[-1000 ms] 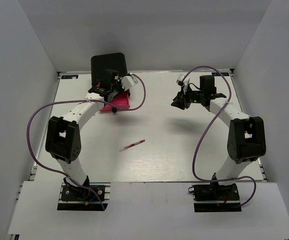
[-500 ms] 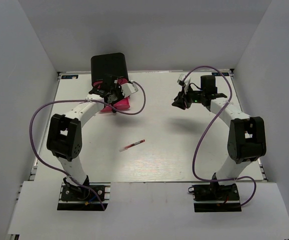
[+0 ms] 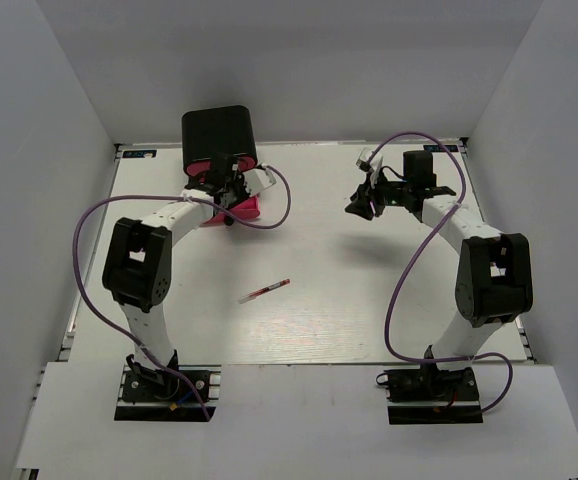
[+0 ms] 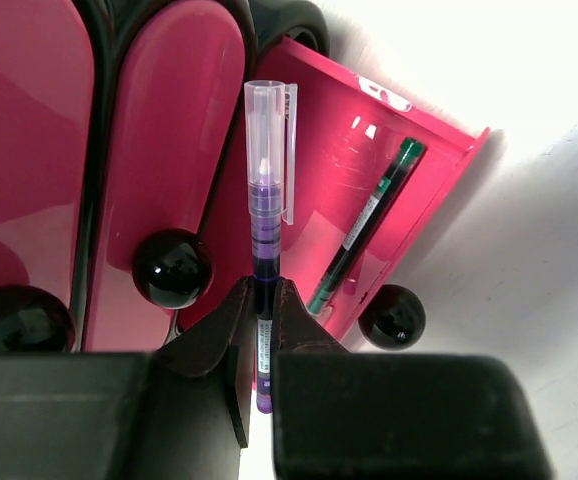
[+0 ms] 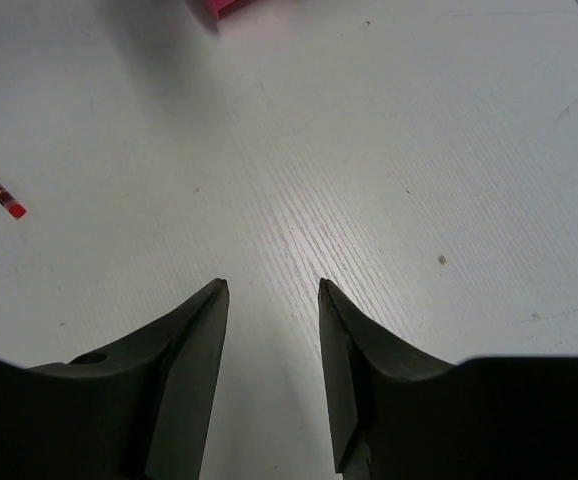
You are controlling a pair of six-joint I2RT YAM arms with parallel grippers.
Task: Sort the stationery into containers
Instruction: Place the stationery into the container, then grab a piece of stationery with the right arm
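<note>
Here, left pincer (image 4: 265, 292) pinching purple pen (image 4: 267, 195), its barrel partly hidden, right pincer (image 5: 270, 287) spread, red pen (image 5: 9, 207) cropped.

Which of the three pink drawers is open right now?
The rightmost drawer in the left wrist view: it is pulled out with a green pen lying inside, while the middle drawer and left drawer sit shut.
</note>
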